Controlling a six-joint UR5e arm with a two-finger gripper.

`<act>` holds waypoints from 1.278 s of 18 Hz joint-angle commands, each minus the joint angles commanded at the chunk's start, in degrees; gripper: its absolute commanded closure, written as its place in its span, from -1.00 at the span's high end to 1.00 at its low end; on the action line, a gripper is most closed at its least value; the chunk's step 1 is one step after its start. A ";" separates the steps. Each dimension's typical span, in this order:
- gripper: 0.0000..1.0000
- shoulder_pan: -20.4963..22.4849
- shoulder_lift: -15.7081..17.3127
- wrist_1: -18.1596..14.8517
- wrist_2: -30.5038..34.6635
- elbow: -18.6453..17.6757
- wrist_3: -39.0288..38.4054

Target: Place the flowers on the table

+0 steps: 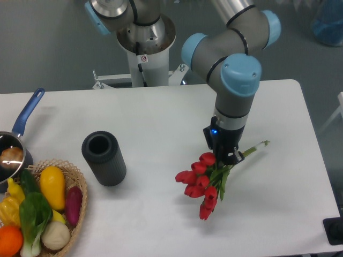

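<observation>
A bunch of red tulips [200, 182] with green stems lies low over the white table [161, 123], right of the middle. The blooms point to the lower left and the cut stem ends [258, 145] stick out to the upper right. My gripper [224, 155] comes straight down on the stems just above the blooms, and its fingers are closed around the stems. I cannot tell whether the blooms touch the table. A dark grey ribbed vase [103, 157] stands upright and empty well to the left of the flowers.
A wicker basket [80, 184] with vegetables and fruit sits at the front left corner. A pot with a blue handle [27, 115] stands at the left edge. The arm's base [144, 48] stands behind the table's far edge.
</observation>
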 joint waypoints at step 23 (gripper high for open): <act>1.00 6.85 -1.14 3.78 -0.53 -0.01 2.63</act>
